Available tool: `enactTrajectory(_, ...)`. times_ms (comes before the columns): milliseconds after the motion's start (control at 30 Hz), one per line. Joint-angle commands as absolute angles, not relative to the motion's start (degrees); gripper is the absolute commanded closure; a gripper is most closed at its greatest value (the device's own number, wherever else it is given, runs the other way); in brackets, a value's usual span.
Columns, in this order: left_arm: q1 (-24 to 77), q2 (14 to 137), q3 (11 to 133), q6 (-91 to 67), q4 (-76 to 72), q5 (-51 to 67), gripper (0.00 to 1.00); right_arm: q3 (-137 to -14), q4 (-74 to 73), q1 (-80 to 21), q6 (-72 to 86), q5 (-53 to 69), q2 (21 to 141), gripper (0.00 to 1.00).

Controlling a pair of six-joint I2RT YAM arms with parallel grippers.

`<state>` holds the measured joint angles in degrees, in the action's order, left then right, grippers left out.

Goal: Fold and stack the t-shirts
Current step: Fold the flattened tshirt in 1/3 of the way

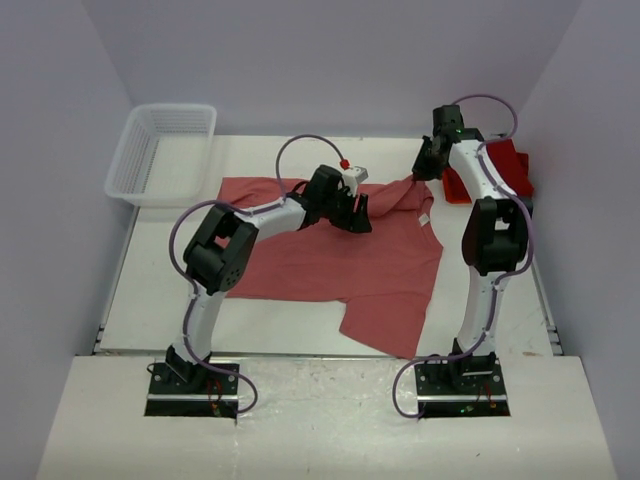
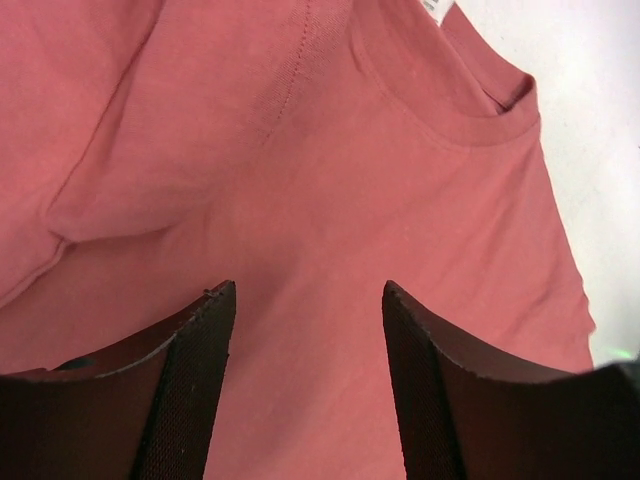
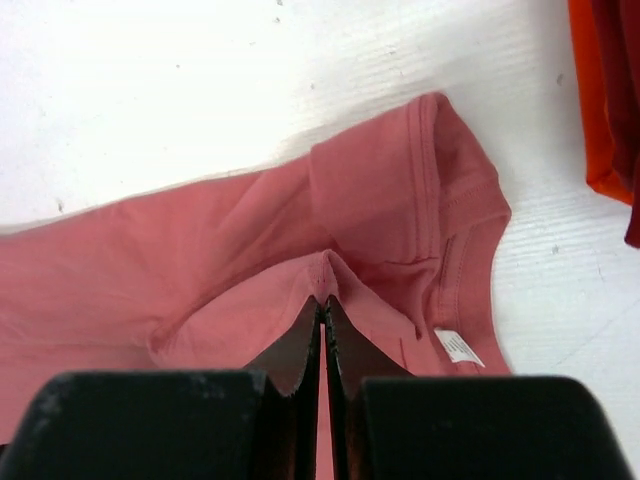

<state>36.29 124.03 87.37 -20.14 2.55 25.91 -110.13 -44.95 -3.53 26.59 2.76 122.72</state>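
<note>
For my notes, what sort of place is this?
Probably a robot lab booth: plain pale walls box in a white table, two white-and-black arms bolted at its near edge, a faded salmon-red cloth t-shirt lying there.

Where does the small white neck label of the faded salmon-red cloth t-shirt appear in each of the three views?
Top external: the small white neck label lies right of centre, at the right edge of the faded salmon-red cloth t-shirt.
Left wrist: label at the top edge, right of centre.
Right wrist: label lower right, beside the right gripper.
Shared landmark: the ribbed collar band beside the label.
</note>
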Motion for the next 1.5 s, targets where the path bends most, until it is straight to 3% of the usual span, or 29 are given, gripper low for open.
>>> enactTrajectory(0,37.44,125.15,91.40,-19.07,3.08,20.07,0.38,-115.13,-48.07,-3.08,25.22,5.10,125.06,1.00)
enactTrajectory(400,38.76,130.34,97.29,-18.55,1.67,8.44,0.38,-119.09,-48.52,-2.72,24.17,8.70,127.35,1.00)
enactTrajectory(967,38.76,135.53,101.69,-18.46,-1.84,10.54,0.39,-119.53,-48.52,-2.37,23.47,10.11,127.79,1.00)
enactTrajectory(1333,38.76,134.74,101.69,-20.13,-2.81,13.27,0.60,-119.62,-48.43,-2.37,23.38,10.72,128.76,1.00)
enactTrajectory(1467,38.76,134.30,101.60,-20.57,-2.81,13.62,0.75,-119.88,-48.52,-2.37,23.29,10.55,128.94,1.00)
